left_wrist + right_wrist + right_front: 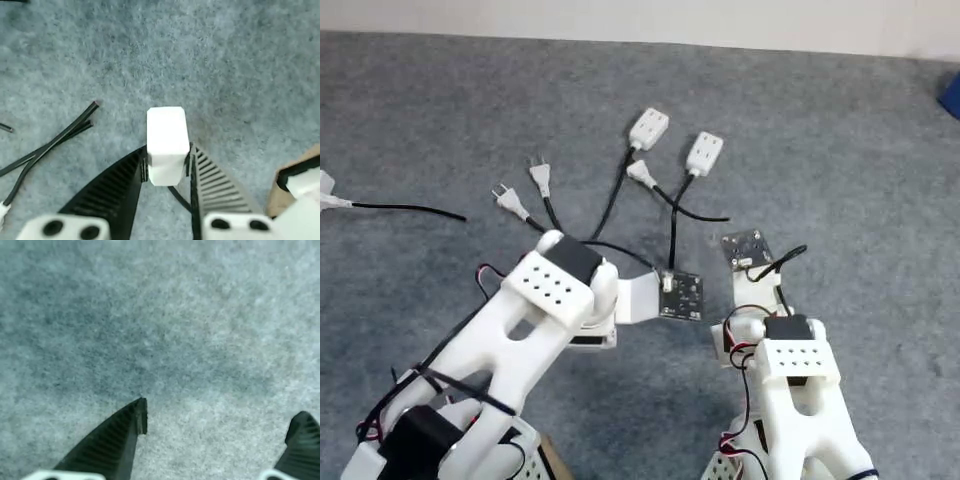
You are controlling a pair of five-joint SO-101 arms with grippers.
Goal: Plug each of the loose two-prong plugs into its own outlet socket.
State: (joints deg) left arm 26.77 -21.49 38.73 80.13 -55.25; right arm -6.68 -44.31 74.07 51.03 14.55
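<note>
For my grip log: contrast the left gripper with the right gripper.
The left gripper is shut on a white block with a black cable; the right gripper holds nothing. The left gripper's jaws stand close together; the right gripper's stand wide apart. Both have black ribbed fingers over grey carpet.

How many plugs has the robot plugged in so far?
One that I can see. Three plugs lie loose, and two sockets sit with nothing plugged in. The left gripper is shut on a white block with a cord. The right gripper is open over carpet. All other plugging is left.
</note>
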